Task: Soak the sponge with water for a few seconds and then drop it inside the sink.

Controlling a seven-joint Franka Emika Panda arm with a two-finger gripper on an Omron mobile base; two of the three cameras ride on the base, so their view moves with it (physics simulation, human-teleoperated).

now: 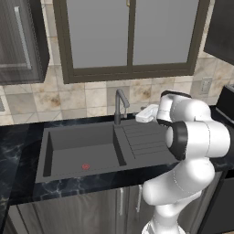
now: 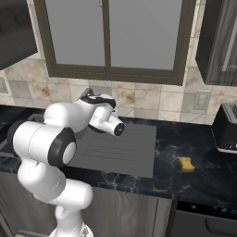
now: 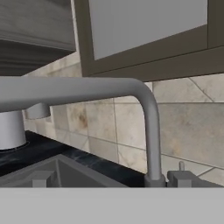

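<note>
So the right base view is the one that has the sponge (image 2: 186,164) in it: it's lying flat on the black marbled desk (image 2: 194,152), well to the right of the sink (image 2: 120,150), with the drainboard edge on one side and the dark toaster (image 2: 227,127) further back on the other. Its long axis runs roughly front to back across the desk, tipped a little to the right at the front end, and it sits fairly near that front edge with bare desk all around it, so there's open room on every side. The left base view gives the basin instead: deep rectangular tub with the red drain mark (image 1: 85,167) on its floor, the ribbed drainboard (image 1: 144,139) to the right of it, and the grey gooseneck faucet (image 1: 119,105) rising from the back rim between the two. The hand (image 1: 147,113) sits just right of the faucet in that view, up over the back of the drainboard. The hand view is right up against the faucet (image 3: 148,127), spout running across the frame and bending down into its base, tiled wall and window frame (image 3: 144,57) behind. Can't tell whether the fingers are released or clenched, they aren't clear in any of the three. Nothing is visibly held.
</note>
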